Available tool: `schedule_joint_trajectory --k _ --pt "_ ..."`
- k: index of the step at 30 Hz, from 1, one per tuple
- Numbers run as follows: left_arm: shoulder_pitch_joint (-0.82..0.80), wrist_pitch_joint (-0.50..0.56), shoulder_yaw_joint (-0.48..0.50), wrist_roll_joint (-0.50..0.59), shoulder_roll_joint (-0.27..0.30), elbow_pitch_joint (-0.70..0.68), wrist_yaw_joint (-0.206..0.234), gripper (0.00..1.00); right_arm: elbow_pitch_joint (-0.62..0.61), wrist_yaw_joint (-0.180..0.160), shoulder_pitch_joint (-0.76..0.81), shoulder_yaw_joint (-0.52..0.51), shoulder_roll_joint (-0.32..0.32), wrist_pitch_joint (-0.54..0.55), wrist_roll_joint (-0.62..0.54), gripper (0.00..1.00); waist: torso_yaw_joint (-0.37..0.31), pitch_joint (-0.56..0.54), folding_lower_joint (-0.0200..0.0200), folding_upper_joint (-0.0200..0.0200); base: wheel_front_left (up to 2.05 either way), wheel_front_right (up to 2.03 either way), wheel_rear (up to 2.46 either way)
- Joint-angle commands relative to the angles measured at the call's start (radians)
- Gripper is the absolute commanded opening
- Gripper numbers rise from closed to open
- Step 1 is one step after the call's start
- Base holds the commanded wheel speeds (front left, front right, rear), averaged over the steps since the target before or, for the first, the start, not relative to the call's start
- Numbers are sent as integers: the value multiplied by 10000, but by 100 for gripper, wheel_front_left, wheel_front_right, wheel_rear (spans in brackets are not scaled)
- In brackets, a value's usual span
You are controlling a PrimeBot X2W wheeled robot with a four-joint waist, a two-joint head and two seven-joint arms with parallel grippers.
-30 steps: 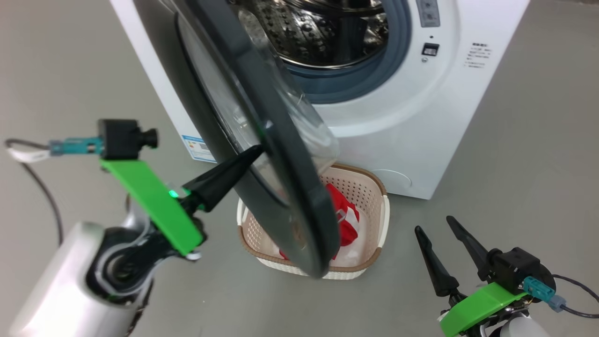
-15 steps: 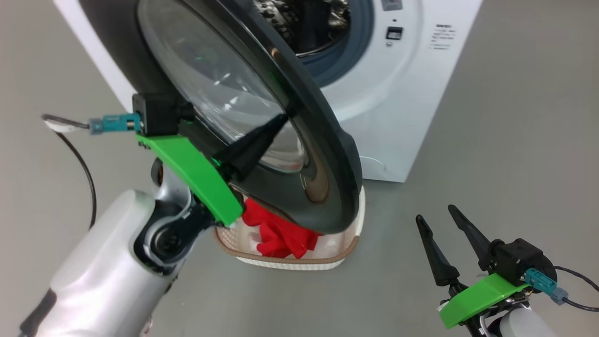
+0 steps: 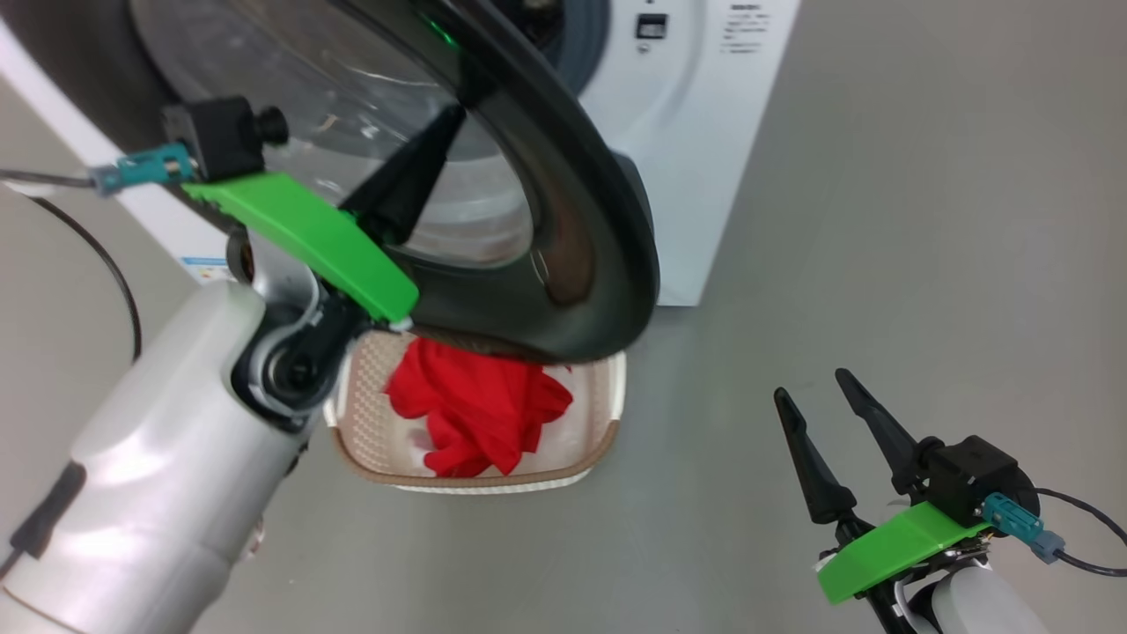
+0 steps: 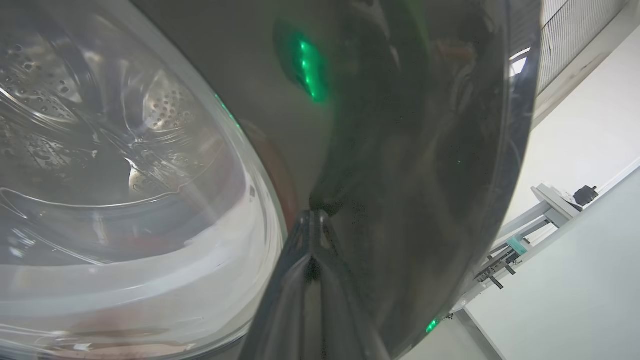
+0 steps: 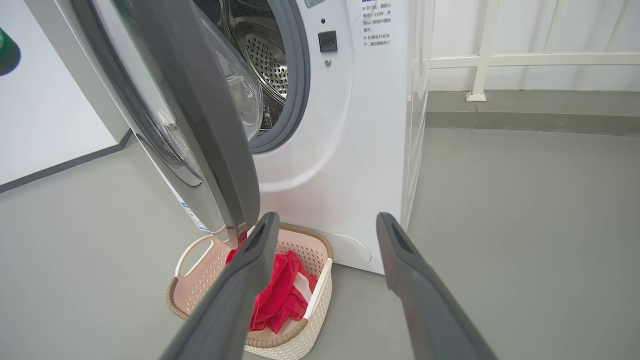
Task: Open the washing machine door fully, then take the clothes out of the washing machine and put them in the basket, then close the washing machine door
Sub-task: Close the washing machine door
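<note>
Washing machine door (image 3: pixel 607 255): one, part open, above the basket (image 3: pixel 475 482). Left end effector (image 3: pixel 447 128): fingers together, tips on the door's black rim. Right end effector (image 3: pixel 810 385): fingers apart, empty. One basket, red clothes (image 3: pixel 475 409) heaped inside, before one washing machine (image 3: pixel 696 132).

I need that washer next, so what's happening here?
The robot's left tool, shut, has its tips against the outer face of the washing machine door, which stands partly open above the basket. The red clothes already lie in the basket in front of the washing machine, and the part of the drum that shows looks empty. The right tool hangs open off to the side, holding nothing. Closing the door seems to be what is left.
</note>
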Motion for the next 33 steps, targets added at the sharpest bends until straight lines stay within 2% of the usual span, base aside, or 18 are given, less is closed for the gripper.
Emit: schedule_joint_trajectory --k 1,9,18,33 --pt "-522 -99 300 -37 255 -211 -71 0 -251 48 -311 205 22 -63 -98 100 -232 150 0 0 0 0 0" --pt "-1362 -886 110 -484 453 836 -71 0 -262 48 -496 240 216 -63 -105 100 -956 369 0 0 0 0 0" --pt "-1851 -1247 -56 -978 710 1441 -71 0 -394 48 -512 168 329 -63 -145 100 -1323 542 0 0 0 0 0" --pt "-1401 -1756 -1035 -1426 943 1447 -71 0 -368 48 -477 -27 317 -63 -187 100 -1001 333 0 0 0 0 0"
